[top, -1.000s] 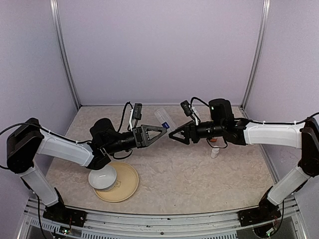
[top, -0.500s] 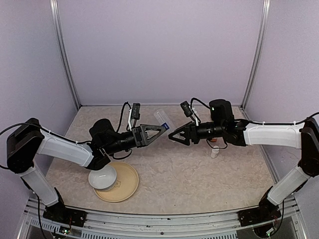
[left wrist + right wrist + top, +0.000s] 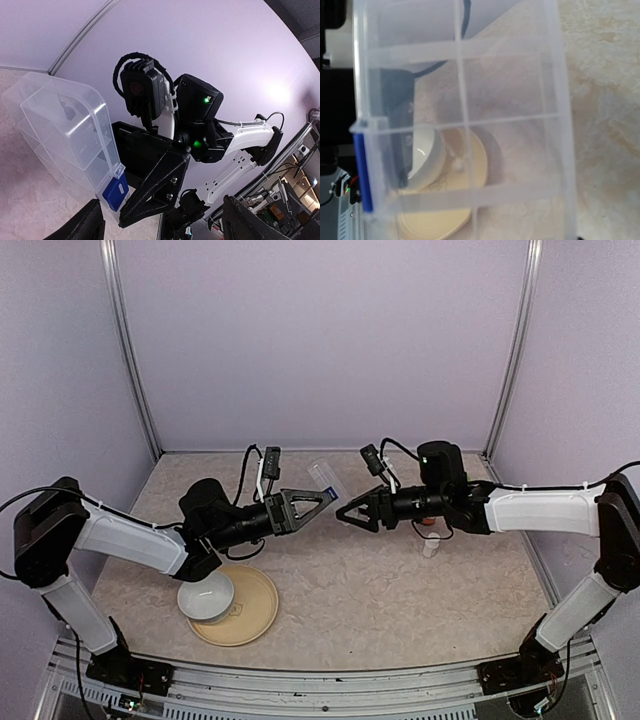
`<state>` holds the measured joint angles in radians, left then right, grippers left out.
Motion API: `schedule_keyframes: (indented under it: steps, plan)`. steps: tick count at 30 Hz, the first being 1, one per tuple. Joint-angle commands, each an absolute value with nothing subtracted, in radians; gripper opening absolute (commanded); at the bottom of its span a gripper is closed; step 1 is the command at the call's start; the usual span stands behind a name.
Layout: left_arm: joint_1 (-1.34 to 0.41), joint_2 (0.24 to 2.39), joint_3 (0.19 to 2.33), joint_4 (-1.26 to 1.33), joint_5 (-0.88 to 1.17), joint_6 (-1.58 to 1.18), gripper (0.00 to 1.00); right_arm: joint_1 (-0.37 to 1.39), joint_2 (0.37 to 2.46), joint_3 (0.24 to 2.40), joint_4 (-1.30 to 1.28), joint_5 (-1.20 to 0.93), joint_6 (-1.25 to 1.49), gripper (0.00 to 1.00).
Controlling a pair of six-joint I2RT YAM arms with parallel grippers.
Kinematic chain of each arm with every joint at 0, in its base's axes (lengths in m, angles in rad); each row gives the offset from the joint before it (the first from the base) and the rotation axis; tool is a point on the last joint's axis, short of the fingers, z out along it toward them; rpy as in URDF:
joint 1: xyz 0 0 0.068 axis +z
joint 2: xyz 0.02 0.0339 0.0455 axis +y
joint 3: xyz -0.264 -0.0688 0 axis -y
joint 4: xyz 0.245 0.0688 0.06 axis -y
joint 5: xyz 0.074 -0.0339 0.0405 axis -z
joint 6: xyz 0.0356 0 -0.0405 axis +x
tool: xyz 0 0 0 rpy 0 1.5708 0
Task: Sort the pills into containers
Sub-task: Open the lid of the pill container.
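— What sat furthest left?

— A white bowl [image 3: 205,598] rested on a tan plate [image 3: 257,608], near the front of the table [image 3: 400,590], under the left arm's elbow.

— And the left gripper [image 3: 322,505]?

— It hung above the table's middle, pointing right. Its jaws stood wide open. In the left wrist view the two dark fingers [image 3: 87,225] sat at the bottom corners, well apart, with nothing held between them.

— Where was the pill box [image 3: 322,474]?

— Just beyond that gripper's tips, toward the back of the table and tilted up on its edge. It was clear plastic, split into compartments, with a blue latch [image 3: 114,192] on its lower edge.

— Who had it?

— The right gripper [image 3: 345,514], reaching in from the right. It was clamped on the latch edge, with one black finger pressed beside the blue latch. The box filled the right wrist view, and the bowl and plate showed through its walls.

— Any pills?

— One pale speck [image 3: 456,162] showed through the plastic. I could not tell whether it lay in a compartment or behind the box.

— Further right?

— A small white bottle [image 3: 431,546] stood on the table below the right forearm.
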<state>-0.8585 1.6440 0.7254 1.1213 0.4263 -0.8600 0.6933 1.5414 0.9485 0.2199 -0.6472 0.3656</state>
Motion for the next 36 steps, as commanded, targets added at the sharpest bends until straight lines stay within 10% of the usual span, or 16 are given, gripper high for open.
schedule_keyframes:
  steps: [1,36]
  plan:
    - [-0.862,1.658,0.739,1.192,0.449,-0.857,0.78,0.703,1.563,0.938,0.244,-0.646,0.371,0.55]
    - [-0.853,1.683,0.71,1.347,0.469,-0.871,0.7,0.703,1.614,0.898,0.269,-0.611,0.369,0.53]
